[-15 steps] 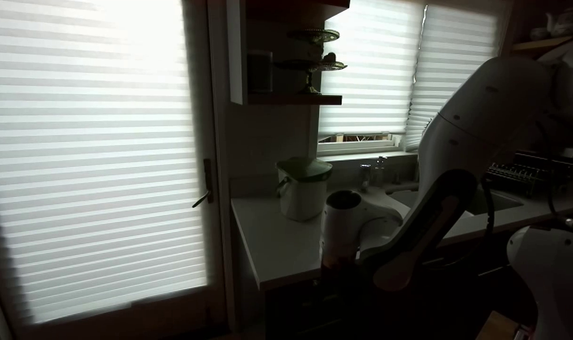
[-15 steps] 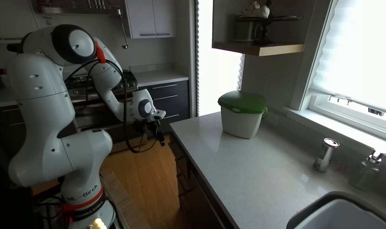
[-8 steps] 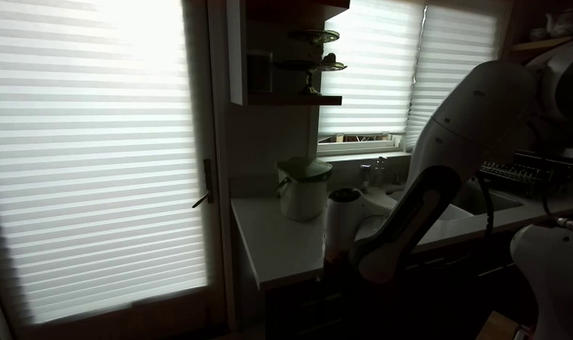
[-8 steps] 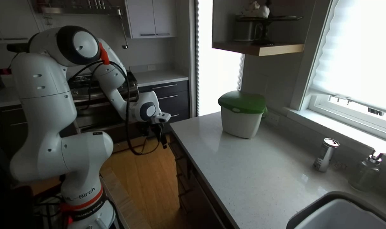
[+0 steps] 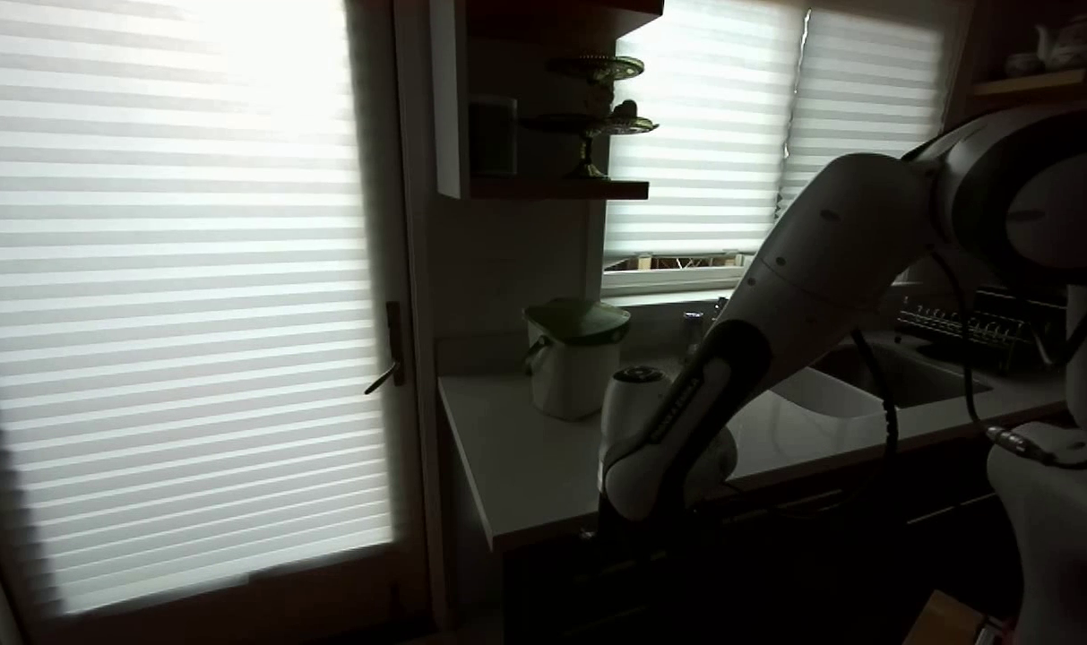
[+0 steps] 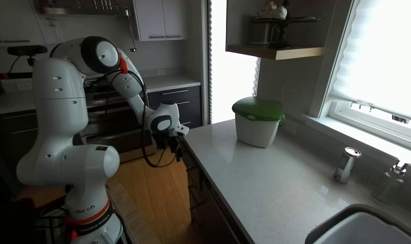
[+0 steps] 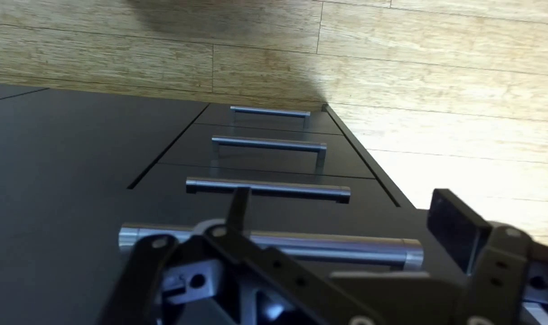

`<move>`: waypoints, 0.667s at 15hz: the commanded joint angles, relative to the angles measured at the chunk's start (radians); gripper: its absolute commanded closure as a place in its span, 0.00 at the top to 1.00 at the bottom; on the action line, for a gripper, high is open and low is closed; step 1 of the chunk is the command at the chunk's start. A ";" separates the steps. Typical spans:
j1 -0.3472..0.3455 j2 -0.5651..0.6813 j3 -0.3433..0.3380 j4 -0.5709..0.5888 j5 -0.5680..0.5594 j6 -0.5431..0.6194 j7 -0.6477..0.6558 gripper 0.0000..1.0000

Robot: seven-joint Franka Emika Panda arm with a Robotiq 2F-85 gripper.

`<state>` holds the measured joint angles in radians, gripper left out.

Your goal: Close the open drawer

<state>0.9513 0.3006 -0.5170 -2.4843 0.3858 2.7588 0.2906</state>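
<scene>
Over toward four o'clock swings my gripper (image 6: 178,156) in an exterior view since a second ago, its fingers (image 7: 454,230) well apart, and I'm not holding the drawer (image 7: 301,215), dark front at six o'clock in the wrist view, its handle (image 7: 328,247) running behind the seven-o'clock finger.

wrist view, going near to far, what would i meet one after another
Near to far: gripper → nearest drawer handle → second handle → third handle → fourth handle → wood floor.
</scene>
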 commanded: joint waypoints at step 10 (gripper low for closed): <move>-0.455 0.201 0.370 0.167 -0.258 0.097 0.219 1.00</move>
<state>0.5443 0.4610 -0.1723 -2.3512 0.1893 2.8443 0.4730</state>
